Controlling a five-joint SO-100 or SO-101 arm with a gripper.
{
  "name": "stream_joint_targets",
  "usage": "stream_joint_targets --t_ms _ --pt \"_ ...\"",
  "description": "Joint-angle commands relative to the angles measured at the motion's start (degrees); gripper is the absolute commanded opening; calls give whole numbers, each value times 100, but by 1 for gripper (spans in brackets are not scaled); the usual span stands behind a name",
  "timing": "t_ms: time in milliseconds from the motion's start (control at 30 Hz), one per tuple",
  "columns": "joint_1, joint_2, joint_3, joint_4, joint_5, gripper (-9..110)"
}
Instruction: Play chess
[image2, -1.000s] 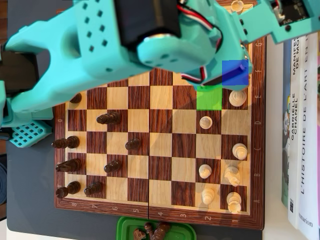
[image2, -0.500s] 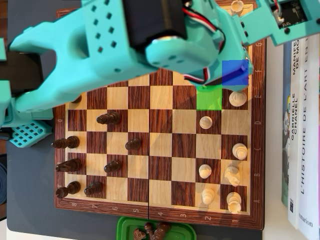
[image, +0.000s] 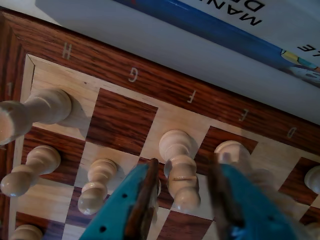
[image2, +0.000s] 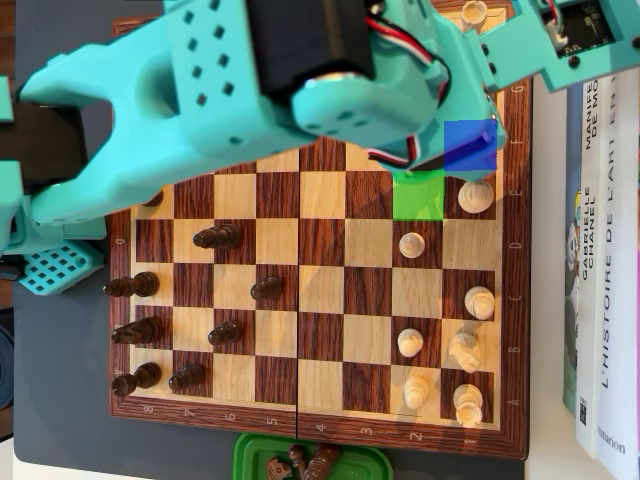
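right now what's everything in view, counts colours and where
board: one, brown and tan wood, centre of the overhead view
white pieces: at least eight showing, cream, right side of the board; more hidden under the arm
black pieces: at least eight showing, dark brown, left side of the board
green square: one, marked beside a white piece
blue square: one, just above the green one
tray: one, green, below the board, holding dark pieces
books: several, white spines, right of the board
gripper: one, teal, open around a white piece
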Motion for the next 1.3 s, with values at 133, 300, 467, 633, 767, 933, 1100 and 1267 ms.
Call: stream_joint_targets --t_ms 133,300,467,633,767,933,1100,1267 --pt "79 88 -202 -26 -35 8" --pt "88 79 -202 -26 -35 8" --pt "88 62 -193 -18 -35 4" --pt "97 88 -193 -18 -35 3" --pt "88 123 -193 -18 -35 3" --pt "88 325 -185 -9 -35 3" --pt "88 773 62 35 -35 3" --pt "123 1406 729 9 -35 3"
